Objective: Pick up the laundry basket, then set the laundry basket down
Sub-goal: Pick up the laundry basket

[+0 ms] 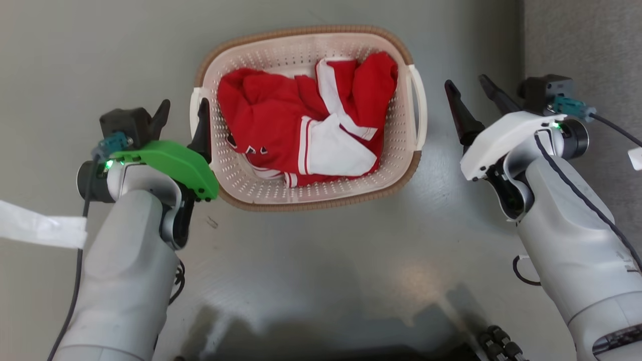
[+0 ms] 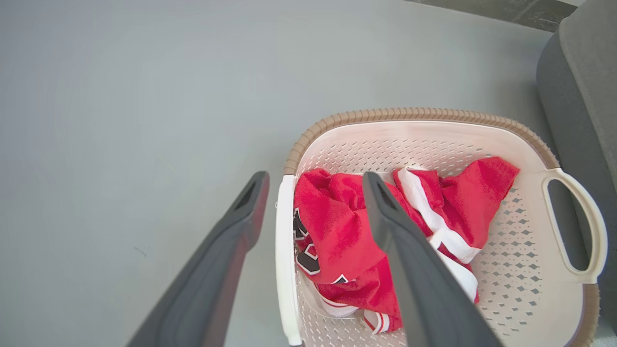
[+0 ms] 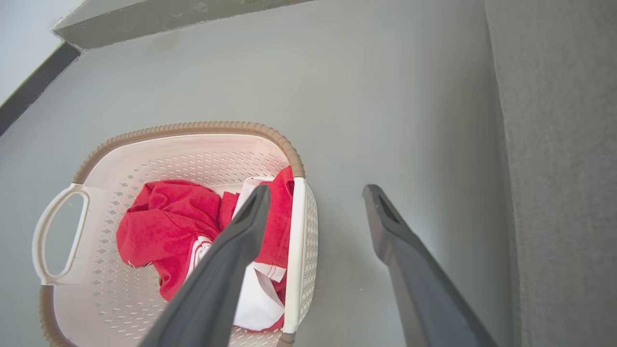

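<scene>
The laundry basket point(image 1: 301, 33) stands on the grey floor, cream-white and perforated with a brown rim, and holds a crumpled red and white garment point(image 1: 271, 115). My left gripper point(image 1: 183, 111) is open, its two dark fingers either side of the basket's left handle point(image 1: 192, 106). In the left wrist view that handle point(image 2: 284, 241) runs between the fingers, one over the garment point(image 2: 337, 226). My right gripper point(image 1: 467, 85) is open too, just right of the right handle point(image 1: 420, 108) with a gap of floor between. The right wrist view shows that handle point(image 3: 295, 241) between the fingers.
A grey upholstered piece of furniture point(image 1: 577, 40) stands close on the right, beside my right arm. A white paper tag point(image 1: 40, 230) hangs at the left edge. A dark baseboard point(image 3: 33, 86) lines the far wall behind the basket.
</scene>
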You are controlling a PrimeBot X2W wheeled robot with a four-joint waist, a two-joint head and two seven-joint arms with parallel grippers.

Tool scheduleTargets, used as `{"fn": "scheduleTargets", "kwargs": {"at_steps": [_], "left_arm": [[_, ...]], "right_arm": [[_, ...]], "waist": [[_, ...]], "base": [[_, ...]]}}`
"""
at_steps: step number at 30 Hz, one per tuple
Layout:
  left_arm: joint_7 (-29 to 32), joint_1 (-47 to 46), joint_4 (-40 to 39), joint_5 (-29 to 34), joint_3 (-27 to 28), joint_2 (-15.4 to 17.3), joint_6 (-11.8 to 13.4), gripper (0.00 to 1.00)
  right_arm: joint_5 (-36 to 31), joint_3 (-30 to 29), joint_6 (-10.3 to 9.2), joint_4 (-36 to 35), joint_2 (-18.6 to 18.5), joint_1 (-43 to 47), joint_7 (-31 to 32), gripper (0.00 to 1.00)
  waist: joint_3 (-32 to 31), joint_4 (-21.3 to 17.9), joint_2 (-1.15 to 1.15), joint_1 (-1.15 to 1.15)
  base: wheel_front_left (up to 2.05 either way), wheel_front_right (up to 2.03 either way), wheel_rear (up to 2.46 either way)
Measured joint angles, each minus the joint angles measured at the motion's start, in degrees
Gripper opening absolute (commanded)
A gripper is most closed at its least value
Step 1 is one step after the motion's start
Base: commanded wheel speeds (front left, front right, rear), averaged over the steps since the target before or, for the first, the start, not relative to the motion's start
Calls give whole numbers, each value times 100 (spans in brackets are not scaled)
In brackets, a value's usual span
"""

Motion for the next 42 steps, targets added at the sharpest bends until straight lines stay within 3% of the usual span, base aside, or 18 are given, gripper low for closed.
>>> {"fn": "scheduleTargets", "kwargs": {"at_steps": [27, 39, 41, 42], "left_arm": [[352, -1241, 1255, -606, -425, -36, -2, 100], [345, -1401, 1547, -829, -624, -41, -60, 100], [344, -1460, 1593, -855, -658, -41, -93, 95], [344, -1484, 1611, -859, -679, -41, -99, 87]], "right_arm": [[620, 793, 0, 966, 103, -1116, 369, 100], [771, 1092, 1, 1141, 111, -1326, 333, 100], [815, 1143, 1, 1160, 111, -1377, 310, 96], [824, 1176, 1, 1168, 111, -1396, 287, 62]], "waist": [[1201, 94, 0, 0], [1395, 133, 0, -1], [1406, 138, 0, -1], [1412, 141, 0, -1]], "base": [[0, 0, 0], [0, 0, 0], [0, 0, 0], [0, 0, 0]]}}
